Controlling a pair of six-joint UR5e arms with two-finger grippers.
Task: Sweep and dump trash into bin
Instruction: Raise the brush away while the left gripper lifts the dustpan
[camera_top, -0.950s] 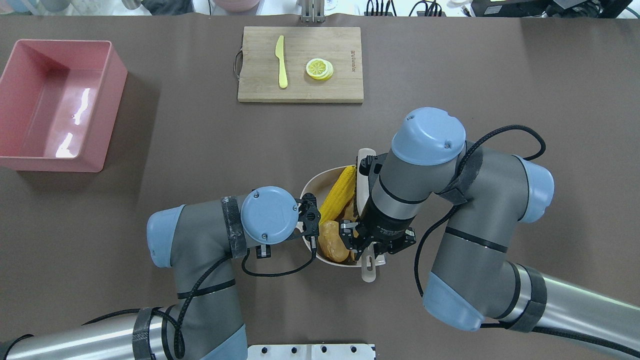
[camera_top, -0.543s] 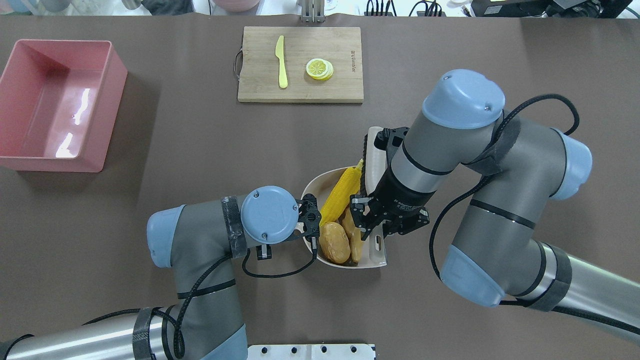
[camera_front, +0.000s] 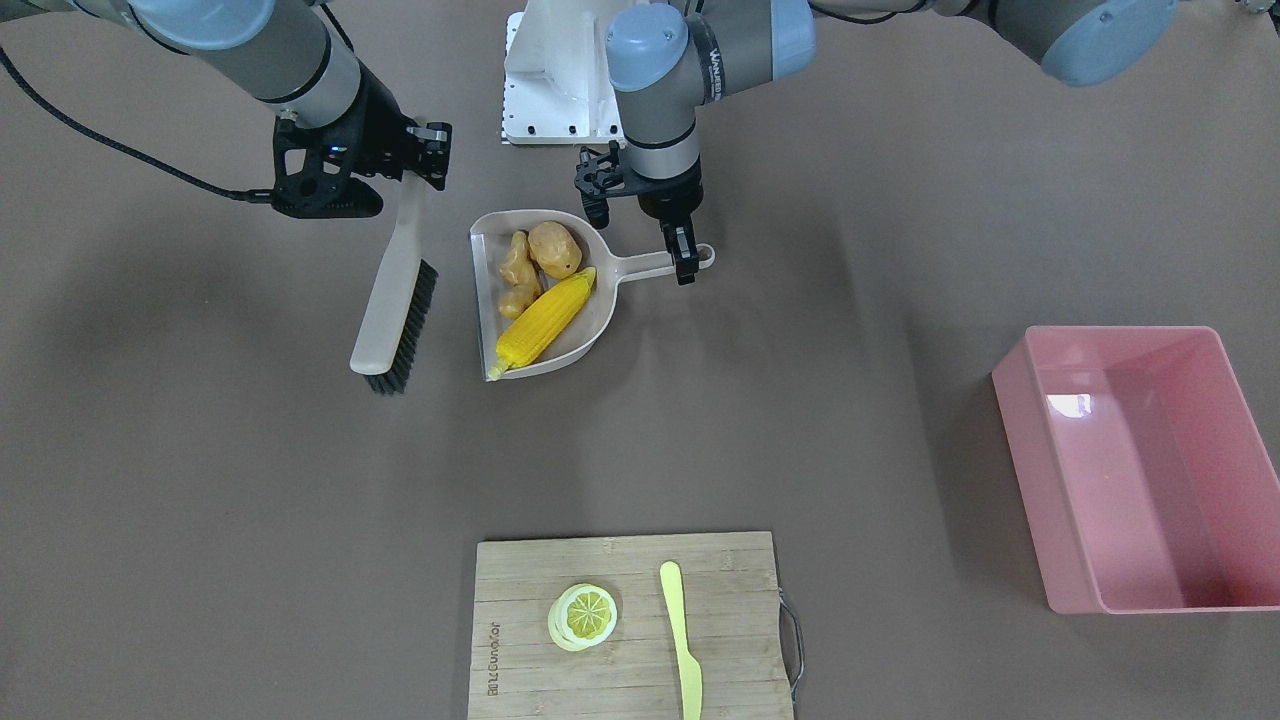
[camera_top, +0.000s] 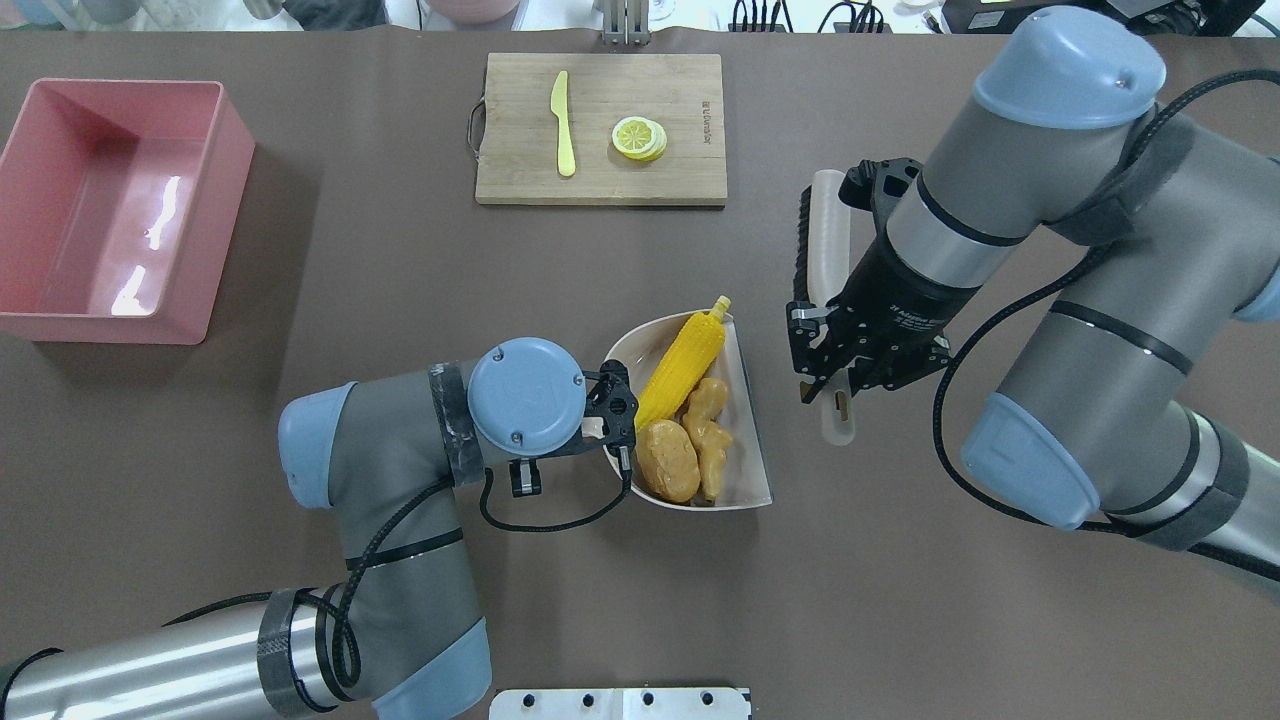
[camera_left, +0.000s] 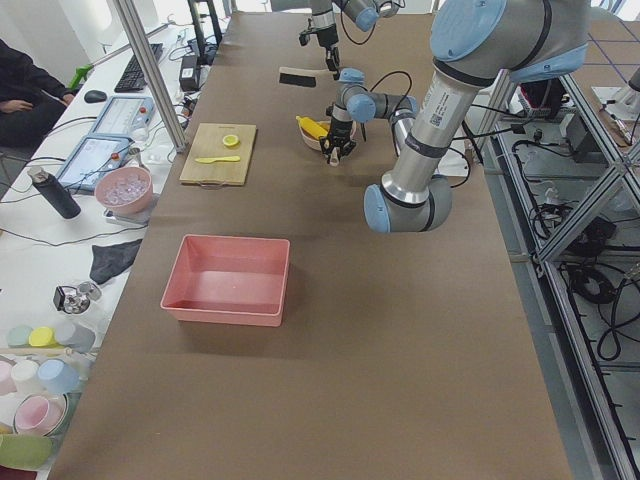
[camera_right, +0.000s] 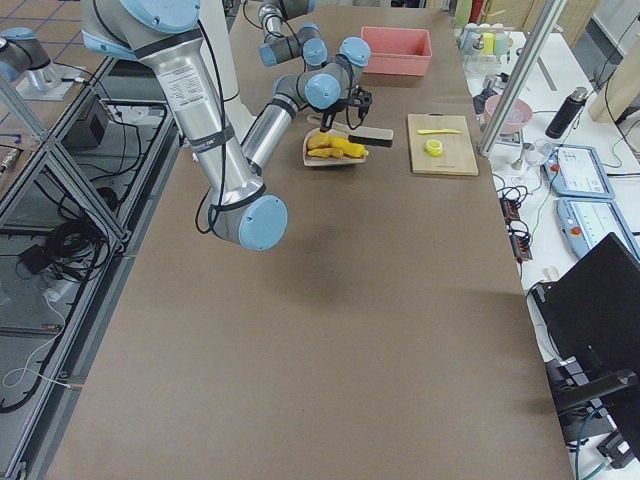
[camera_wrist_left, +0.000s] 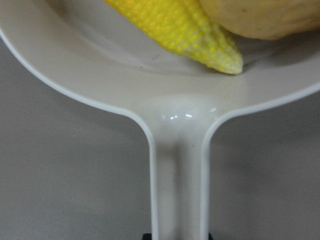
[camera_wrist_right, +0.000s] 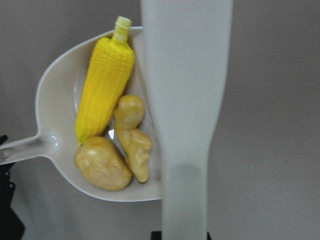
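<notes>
The trash lies in a beige dustpan (camera_top: 746, 405): a yellow corn cob (camera_top: 682, 368), a brown potato (camera_top: 667, 473) and a tan ginger root (camera_top: 708, 435). My left gripper (camera_top: 612, 440) is shut on the dustpan's handle (camera_wrist_left: 179, 170), which points toward the robot's left. To the right of the pan, apart from it, my right gripper (camera_top: 835, 385) is shut on the handle of a beige brush (camera_top: 826, 250) with black bristles. The pink bin (camera_top: 228, 190) stands at the table's far left with nothing visible inside.
A wooden cutting board (camera_top: 690, 170) at the back middle carries a pale yellow knife (camera_top: 563, 120) and a lemon slice (camera_top: 638, 137). Bare brown table lies between the dustpan and the bin. The robot's white base plate (camera_top: 620, 703) is at the near edge.
My right arm has carried the brush out of the dustpan and off to the right and back. The three trash pieces stay in the pan. The left arm has barely shifted.
</notes>
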